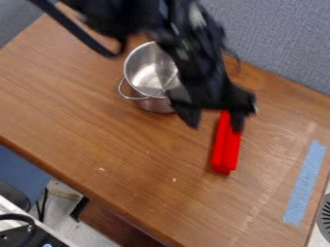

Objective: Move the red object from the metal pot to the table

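Observation:
The red object (226,145) lies flat on the table (91,135), to the right of the metal pot (151,72) and outside it. The shiny pot stands upright, and I see nothing inside it. My dark gripper (219,109) hangs over the far end of the red object, blurred by motion. Its two fingers are spread apart with nothing gripped between them, so it is open. The arm reaches in from the upper left and covers part of the pot's right rim.
A strip of blue tape (306,178) lies near the table's right edge. A grey wall runs behind the table. The table's front edge drops off to the floor at the bottom left.

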You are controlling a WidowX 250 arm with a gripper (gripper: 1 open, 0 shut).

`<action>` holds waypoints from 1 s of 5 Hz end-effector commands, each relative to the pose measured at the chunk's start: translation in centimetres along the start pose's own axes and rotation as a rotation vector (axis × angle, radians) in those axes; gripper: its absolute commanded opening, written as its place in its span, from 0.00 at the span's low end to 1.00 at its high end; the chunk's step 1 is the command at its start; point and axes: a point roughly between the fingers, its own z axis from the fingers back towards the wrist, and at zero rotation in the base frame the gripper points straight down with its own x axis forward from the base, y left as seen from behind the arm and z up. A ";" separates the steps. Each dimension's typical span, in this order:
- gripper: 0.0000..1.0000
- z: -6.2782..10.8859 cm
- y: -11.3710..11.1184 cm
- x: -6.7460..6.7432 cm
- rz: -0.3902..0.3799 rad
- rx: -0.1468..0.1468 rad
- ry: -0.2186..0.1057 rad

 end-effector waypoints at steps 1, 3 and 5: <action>1.00 1.8 -2.3 2.2 -0.091 -0.063 0.006; 1.00 1.4 -2.2 2.6 -0.030 -0.046 -0.010; 1.00 1.1 -0.5 2.3 0.083 -0.022 -0.034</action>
